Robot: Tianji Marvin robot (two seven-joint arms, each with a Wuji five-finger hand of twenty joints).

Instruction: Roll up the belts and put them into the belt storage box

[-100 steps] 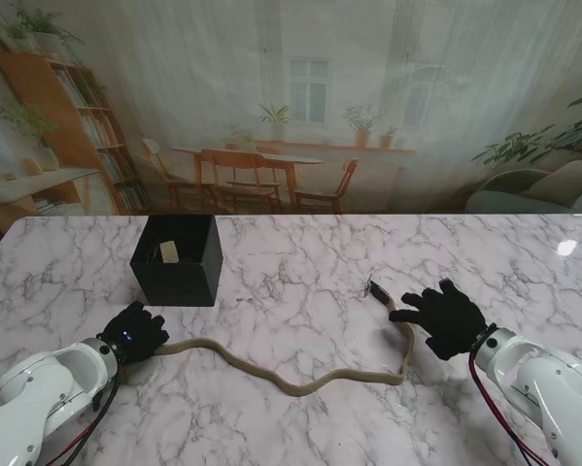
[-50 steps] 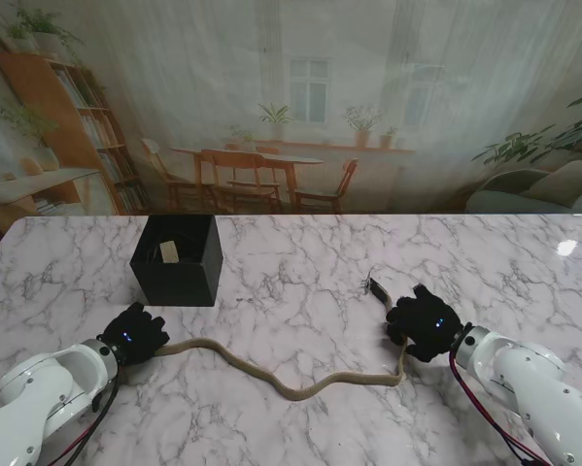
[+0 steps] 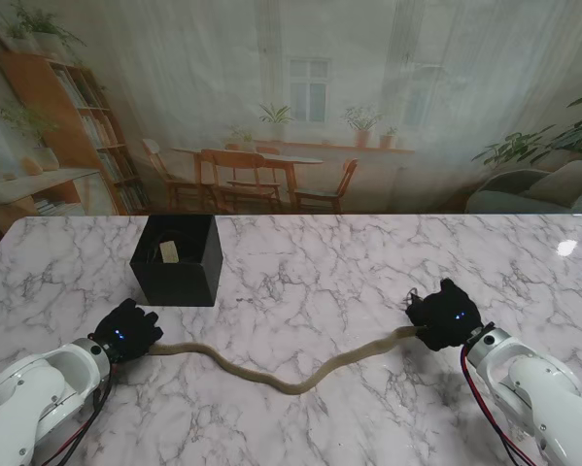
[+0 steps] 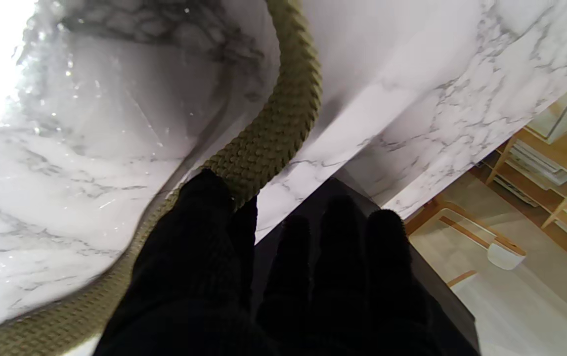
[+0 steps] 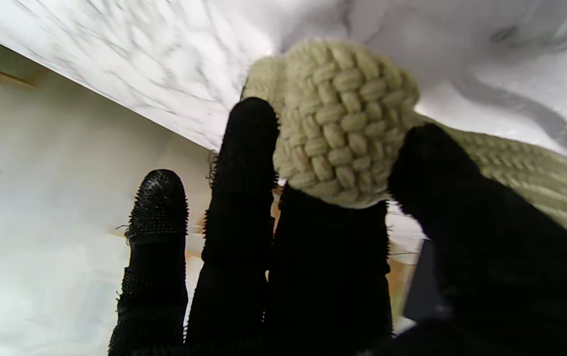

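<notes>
Right hand (image 3: 446,316): fingers (image 5: 243,148) clamped on folded end of woven belt (image 3: 281,374), thumb on one side, two fingers on other, pinky apart. Left hand (image 3: 125,330): fingers (image 4: 199,222) part open at belt's other end, close over surface (image 3: 300,291). Belt runs in loose wave between my hands, sagging nearer to me at middle. Black storage box (image 3: 177,259) sits farther from me, just beyond left hand, open top, small pale item inside.
</notes>
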